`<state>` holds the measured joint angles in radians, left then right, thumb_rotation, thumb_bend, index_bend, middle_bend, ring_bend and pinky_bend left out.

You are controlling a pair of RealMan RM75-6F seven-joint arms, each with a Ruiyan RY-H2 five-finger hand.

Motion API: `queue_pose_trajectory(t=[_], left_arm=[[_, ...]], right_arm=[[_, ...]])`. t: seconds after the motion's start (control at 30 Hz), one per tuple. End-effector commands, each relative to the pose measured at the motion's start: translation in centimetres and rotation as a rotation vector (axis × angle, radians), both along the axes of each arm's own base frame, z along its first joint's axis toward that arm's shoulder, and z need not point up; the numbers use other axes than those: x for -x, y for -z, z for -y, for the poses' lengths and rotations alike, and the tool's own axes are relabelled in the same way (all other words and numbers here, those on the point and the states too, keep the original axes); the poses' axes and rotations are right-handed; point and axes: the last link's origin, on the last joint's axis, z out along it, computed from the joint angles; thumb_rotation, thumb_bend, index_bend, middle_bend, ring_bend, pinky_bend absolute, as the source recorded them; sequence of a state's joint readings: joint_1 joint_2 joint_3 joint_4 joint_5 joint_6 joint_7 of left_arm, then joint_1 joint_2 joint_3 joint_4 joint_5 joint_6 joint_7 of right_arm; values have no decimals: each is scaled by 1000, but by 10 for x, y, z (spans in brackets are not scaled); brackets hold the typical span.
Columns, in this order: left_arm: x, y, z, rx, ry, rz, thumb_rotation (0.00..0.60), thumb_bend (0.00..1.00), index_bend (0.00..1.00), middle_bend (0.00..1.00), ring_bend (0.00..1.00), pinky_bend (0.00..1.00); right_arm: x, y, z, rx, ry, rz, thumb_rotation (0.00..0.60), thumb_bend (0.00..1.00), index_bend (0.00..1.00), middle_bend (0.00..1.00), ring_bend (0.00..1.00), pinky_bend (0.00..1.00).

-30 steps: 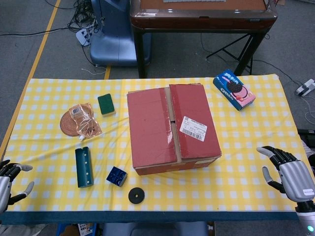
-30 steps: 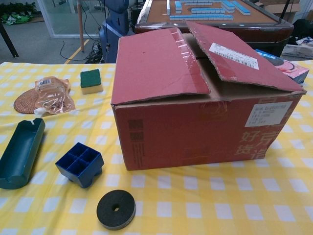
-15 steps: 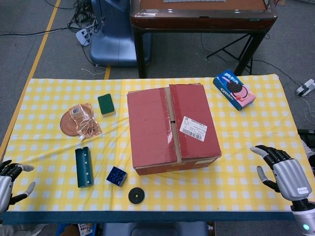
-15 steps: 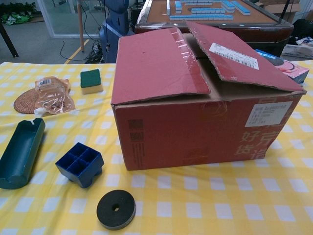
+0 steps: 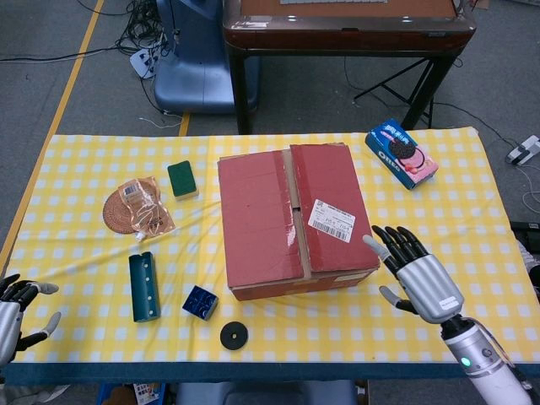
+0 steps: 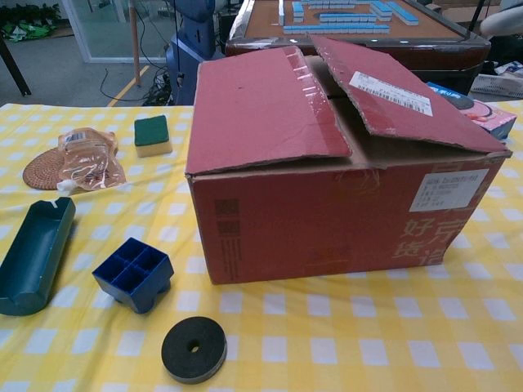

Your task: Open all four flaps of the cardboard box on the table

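While we look down from the head view, the scene reads like this:

Box: we see the box at the middle of the frame on the yellow checked table; in the chest view it fills the centre and right.
Flaps: the 2 top flaps, the left flap and the right flap, lie down over the top. In the chest view the right flap sits tilted, raised a little above the left flap. We cannot see any flaps beneath them.
Label: a white label is stuck on the right flap.
Right hand: we see our right hand at the lower right of the head view, just beside the box's right near corner, fingers spread and pointing up-left, holding nothing. We cannot tell whether a fingertip touches the cardboard. The chest view shows only a bit of it, at the top right corner.
Left hand: our left hand sits at the lower left edge of the head view, well apart from the box, fingers apart and empty.
Left of the box: a green sponge, a clear bag on a woven mat, a teal tray, a blue block and a black disc.
Upper right: a biscuit pack lies near the far edge of the table.
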<state>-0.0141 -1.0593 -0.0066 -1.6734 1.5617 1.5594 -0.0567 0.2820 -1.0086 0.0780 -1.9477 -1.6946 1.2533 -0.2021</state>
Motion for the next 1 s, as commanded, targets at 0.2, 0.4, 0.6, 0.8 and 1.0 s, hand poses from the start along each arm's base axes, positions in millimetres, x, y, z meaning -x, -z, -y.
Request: queue_pose_trajectory(t=[0.2, 0.4, 0.6, 0.8, 1.0], left_arm=[[5, -2, 1, -5, -14, 1, 600, 327, 463, 400, 265, 110], [9, -2, 2, -3, -21, 6, 600, 327, 463, 400, 265, 110], [11, -2, 3, -3, -24, 8, 600, 327, 463, 400, 265, 110], [14, -2, 3, 0, -29, 11, 600, 327, 463, 400, 265, 110], [15, -1, 3, -2, -31, 15, 600, 327, 463, 400, 265, 110]], right_arm=[[-40, 34, 28, -65, -61, 23, 600, 240, 0, 0, 0, 29], [-50, 49, 39, -71, -66, 44, 600, 240, 0, 0, 0, 29], [-54, 61, 48, -76, -63, 33, 600, 240, 0, 0, 0, 29], [-55, 68, 57, -67, -54, 40, 600, 240, 0, 0, 0, 29], [-58, 72, 65, -55, -54, 60, 600, 241, 0, 0, 0, 29]])
